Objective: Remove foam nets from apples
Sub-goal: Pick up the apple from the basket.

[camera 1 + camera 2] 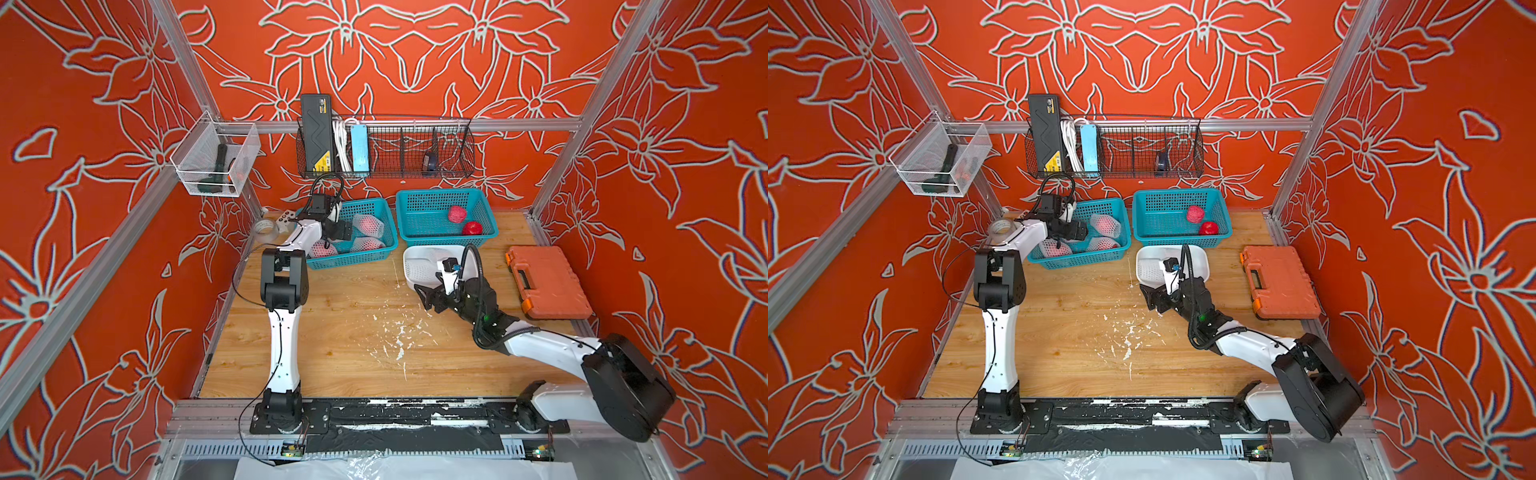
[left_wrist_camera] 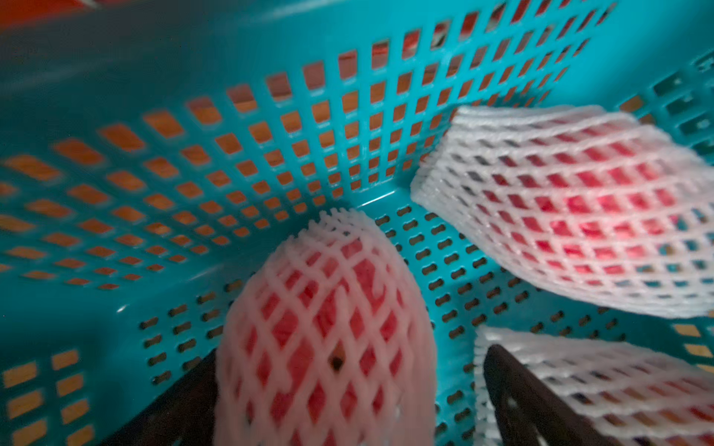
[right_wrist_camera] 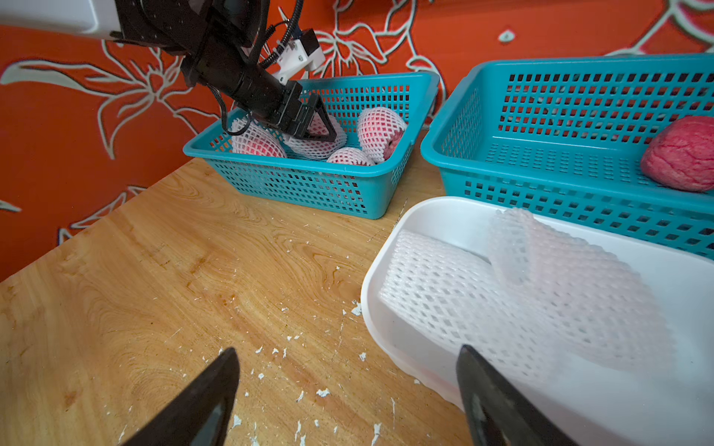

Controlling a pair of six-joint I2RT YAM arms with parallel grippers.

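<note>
left gripper point(image 2: 349, 353): jaws wide, netted apple point(image 2: 324, 309) sits between fingers point(image 2: 517, 394) | right gripper point(image 3: 346, 349): jaws wide, empty, foam nets point(image 3: 502, 301) in tray point(image 3: 436, 202) beside it

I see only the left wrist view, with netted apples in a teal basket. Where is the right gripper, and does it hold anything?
Observer: The right gripper is open and empty, beside the white tray, at its near edge.
Operator: What lies in that tray?
Observer: Two empty foam nets.
Operator: Is any apple bare already?
Observer: Yes, two bare apples lie in the other teal basket.
</note>
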